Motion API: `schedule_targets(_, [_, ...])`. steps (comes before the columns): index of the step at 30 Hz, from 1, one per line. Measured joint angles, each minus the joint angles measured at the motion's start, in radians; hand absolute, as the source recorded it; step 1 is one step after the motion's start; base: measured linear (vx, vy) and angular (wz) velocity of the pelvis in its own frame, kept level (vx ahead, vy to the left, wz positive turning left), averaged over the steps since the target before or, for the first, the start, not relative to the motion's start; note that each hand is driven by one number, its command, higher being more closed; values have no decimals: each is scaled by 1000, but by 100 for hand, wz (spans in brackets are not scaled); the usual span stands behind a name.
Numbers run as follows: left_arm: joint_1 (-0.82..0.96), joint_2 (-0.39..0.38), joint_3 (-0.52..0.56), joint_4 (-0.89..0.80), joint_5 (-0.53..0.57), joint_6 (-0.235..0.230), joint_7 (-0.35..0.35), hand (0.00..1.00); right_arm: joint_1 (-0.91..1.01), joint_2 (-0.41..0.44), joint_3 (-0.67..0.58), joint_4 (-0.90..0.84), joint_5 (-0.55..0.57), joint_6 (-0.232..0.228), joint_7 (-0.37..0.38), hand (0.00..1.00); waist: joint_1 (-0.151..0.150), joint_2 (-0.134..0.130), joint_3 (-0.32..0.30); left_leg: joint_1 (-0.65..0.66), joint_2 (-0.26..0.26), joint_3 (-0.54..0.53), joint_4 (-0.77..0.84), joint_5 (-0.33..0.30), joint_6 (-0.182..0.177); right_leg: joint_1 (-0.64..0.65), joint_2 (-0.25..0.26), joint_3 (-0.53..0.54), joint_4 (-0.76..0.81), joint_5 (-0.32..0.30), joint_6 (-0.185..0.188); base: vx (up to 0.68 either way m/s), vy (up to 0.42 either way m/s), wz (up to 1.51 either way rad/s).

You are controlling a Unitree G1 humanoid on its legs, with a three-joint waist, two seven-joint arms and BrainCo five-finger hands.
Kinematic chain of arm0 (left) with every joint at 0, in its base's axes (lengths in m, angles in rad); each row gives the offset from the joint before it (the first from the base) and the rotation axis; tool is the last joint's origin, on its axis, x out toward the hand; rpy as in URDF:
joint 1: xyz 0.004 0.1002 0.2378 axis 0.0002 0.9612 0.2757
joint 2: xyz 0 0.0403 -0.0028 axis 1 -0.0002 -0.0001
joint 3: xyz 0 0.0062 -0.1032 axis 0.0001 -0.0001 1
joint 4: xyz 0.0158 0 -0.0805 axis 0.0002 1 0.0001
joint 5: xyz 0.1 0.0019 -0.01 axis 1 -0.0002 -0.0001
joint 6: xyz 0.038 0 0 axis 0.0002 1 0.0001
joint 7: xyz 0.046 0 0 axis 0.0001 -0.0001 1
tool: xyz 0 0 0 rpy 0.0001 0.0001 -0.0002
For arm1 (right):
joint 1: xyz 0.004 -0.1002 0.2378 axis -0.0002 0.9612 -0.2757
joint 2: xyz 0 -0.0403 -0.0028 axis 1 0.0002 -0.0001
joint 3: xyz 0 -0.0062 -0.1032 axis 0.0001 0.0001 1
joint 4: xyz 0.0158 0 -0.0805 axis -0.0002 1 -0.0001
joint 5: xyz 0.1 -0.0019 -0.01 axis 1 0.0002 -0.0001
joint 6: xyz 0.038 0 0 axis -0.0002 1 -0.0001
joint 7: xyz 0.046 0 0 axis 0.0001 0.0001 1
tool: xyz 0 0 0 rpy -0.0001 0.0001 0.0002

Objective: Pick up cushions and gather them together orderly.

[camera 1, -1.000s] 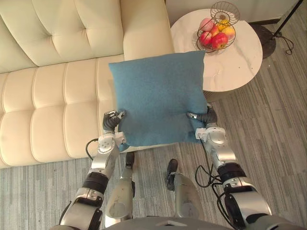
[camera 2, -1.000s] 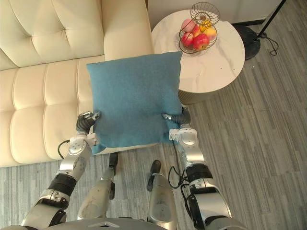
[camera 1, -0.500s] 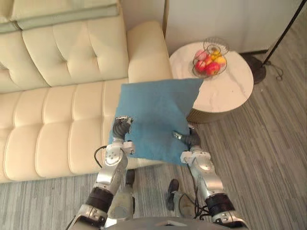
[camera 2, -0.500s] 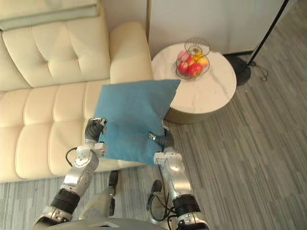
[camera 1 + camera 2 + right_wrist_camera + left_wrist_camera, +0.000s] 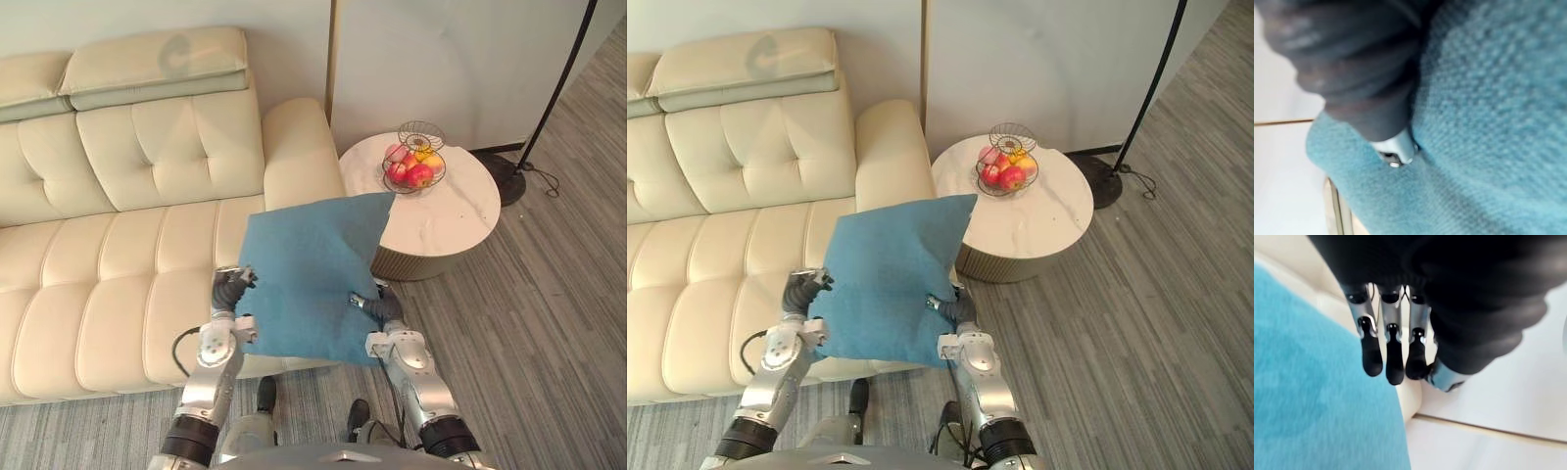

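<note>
**Blue cushion carried between both hands, placement to come**

The step in hand looks like the carry. The blue cushion [image 5: 313, 279] is up off any surface, held flat-on toward the head camera, between the left hand [image 5: 231, 292] at one side edge and the right hand [image 5: 380, 309] at the other. It hangs over the front edge of the cream sofa [image 5: 118, 255], at the end by the armrest. Its far corner reaches toward the round worktop [image 5: 456, 211], where a wire fruit basket [image 5: 415, 164] stands.

In the left wrist view the fingers [image 5: 1393, 357] run fairly straight alongside the cushion's edge, apart from one another and not wrapped round it. That hand seems to press inward rather than clamp. The right wrist view shows the dark cover sunk into the blue weave. I cannot tell whether that hand pinches the cushion or only pushes against it.

If the hold is a squeeze from both sides, the two hands need to keep their spacing through the next move, because easing either one would likely let the soft cushion sag or slip. The next move, as I judge it, is to lower the cushion onto the sofa seat. It should sit square against the backrest and clear of the worktop and basket, and only then should the hands come away.
</note>
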State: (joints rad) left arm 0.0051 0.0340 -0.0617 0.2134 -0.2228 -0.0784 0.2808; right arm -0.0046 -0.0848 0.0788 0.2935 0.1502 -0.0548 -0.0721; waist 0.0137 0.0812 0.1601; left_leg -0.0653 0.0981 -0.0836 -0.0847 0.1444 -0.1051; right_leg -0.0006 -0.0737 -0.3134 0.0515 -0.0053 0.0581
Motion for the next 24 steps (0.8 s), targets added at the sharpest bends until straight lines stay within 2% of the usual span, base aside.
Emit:
schedule_targets(4, [4, 45, 132, 64, 33, 8, 19, 0, 0, 19, -33, 25, 0, 7, 4, 100, 9, -9, -22, -5, 0, 0, -1, 0, 0, 9, 7, -1, -33, 16, 0, 0, 0, 0])
schedule_targets(11, [4, 67, 199, 169, 29, 13, 21, 0, 1, 18, -54, 43, 0, 11, 8, 100, 15, -26, -31, -13, -2, -1, -1, 0, 0, 15, 9, -5, -61, 27, -1, 0, 0, 0])
schedule_targets(18, [-33, 78, 174, 283, 22, 20, 4, 0, -20, 16, -107, 42, 1, 11, 23, 100, 18, -46, -25, -112, 1, -14, -1, 20, -1, -90, 11, -12, -34, 33, -7, -12, -7, 2])
schedule_targets(24, [-134, 90, 79, 351, 30, 27, -14, 0, -102, 14, -125, 35, 5, 8, 17, 100, 17, -77, 29, -179, -1, 0, -1, 37, -2, -217, -6, 12, 80, 4, -10, -45, -5, -9])
